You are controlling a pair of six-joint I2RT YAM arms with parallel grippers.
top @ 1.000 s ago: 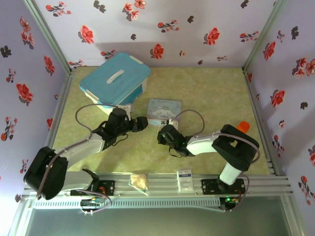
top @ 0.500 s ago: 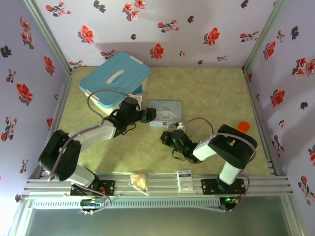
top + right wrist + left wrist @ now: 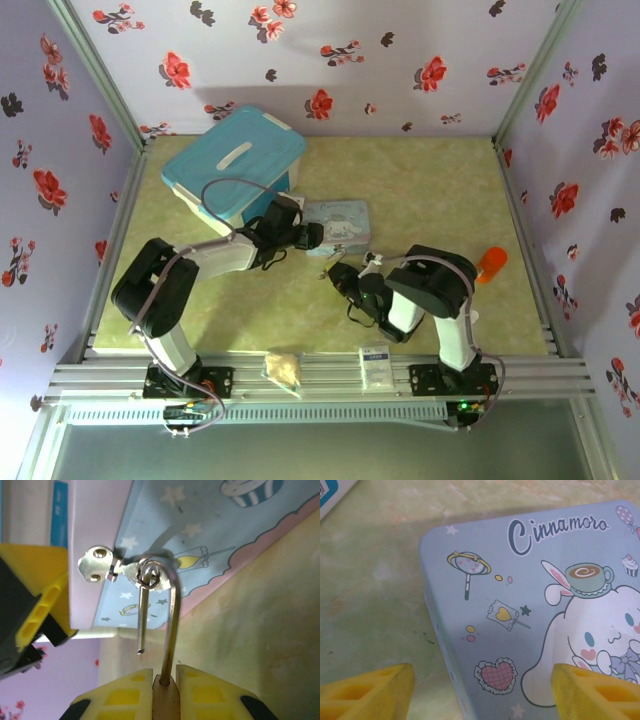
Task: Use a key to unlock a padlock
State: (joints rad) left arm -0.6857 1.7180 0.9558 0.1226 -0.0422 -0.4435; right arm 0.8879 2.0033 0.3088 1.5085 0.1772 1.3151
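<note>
right gripper (image 3: 165,676) pinches padlock (image 3: 173,620), shackle at 12 o'clock, key inserted | left gripper (image 3: 482,692) spread over cinnamoroll tin (image 3: 530,605)

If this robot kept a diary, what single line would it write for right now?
left gripper: open above tin | right gripper: shut on padlock | key: inserted in padlock

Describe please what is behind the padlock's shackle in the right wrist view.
The pale blue tin is behind the shackle. The padlock body is mostly covered by the shut jaws.
</note>
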